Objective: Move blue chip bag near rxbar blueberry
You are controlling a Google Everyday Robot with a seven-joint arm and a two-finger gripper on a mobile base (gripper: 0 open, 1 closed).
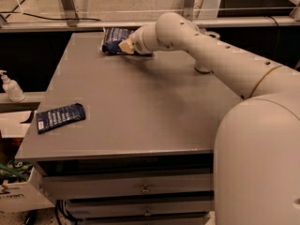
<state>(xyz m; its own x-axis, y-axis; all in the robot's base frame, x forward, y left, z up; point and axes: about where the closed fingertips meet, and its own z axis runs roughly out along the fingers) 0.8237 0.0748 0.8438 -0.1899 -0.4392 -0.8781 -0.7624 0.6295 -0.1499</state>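
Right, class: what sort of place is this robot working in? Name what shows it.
Probably a lab or workshop: a plain grey table with drawers, metal framing and a cable behind it, a pump bottle beside it. The claw is at the blue chip bag at the table's far side.

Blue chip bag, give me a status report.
Far edge: pincer at blue chip bag. Near left: rxbar blueberry, apart from bag. Bare table between.

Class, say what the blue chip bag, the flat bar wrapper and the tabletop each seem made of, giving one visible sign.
The blue chip bag, at the far edge by the gripper: likely plastic film, crinkled. The rxbar blueberry: probably thin printed film, flat. The table: smooth grey, faint sheen; metal or laminate, unclear.
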